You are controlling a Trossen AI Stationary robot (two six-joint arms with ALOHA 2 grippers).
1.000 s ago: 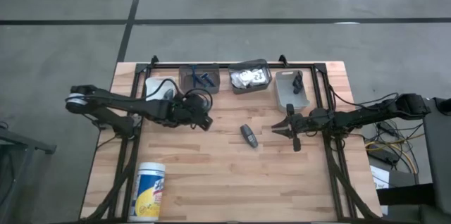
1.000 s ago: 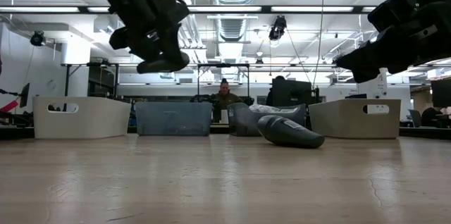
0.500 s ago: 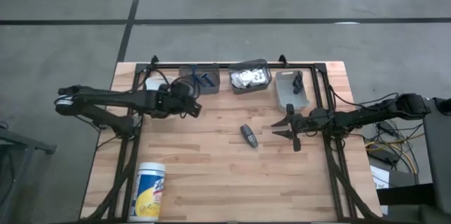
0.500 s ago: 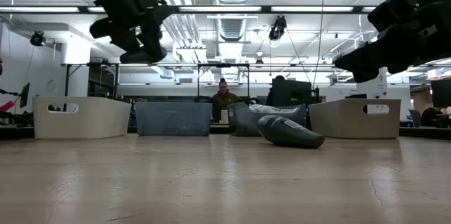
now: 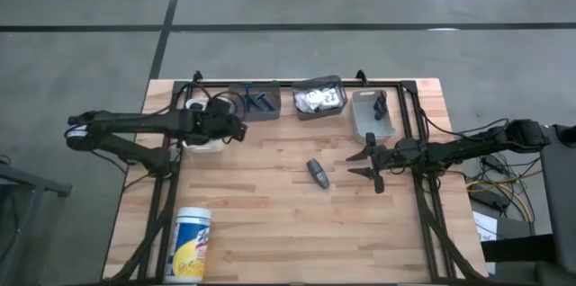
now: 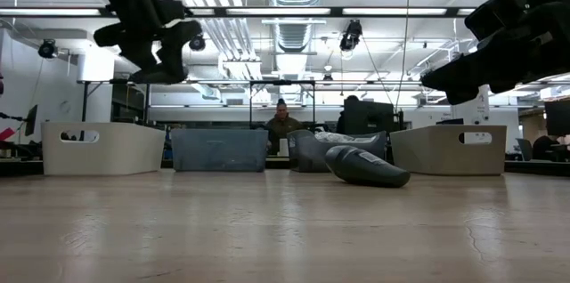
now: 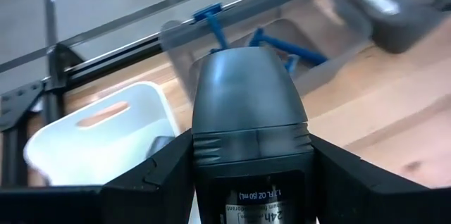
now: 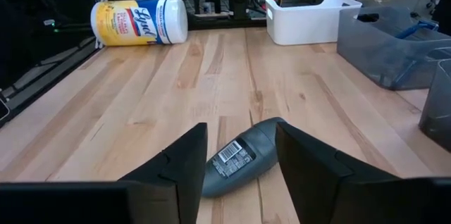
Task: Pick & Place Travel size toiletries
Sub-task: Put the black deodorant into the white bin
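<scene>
We see the left gripper [image 5: 236,127] above the white bin [image 5: 205,142] near the table's [image 5: 270,223] far left corner; its jaws are clamped on a dark grey tube [image 7: 248,118]. The right gripper [image 5: 366,165] hangs over the right half of the table with jaws apart and empty. A second dark grey tube [image 5: 317,174] lies near the table's centre, just beside this gripper.
</scene>
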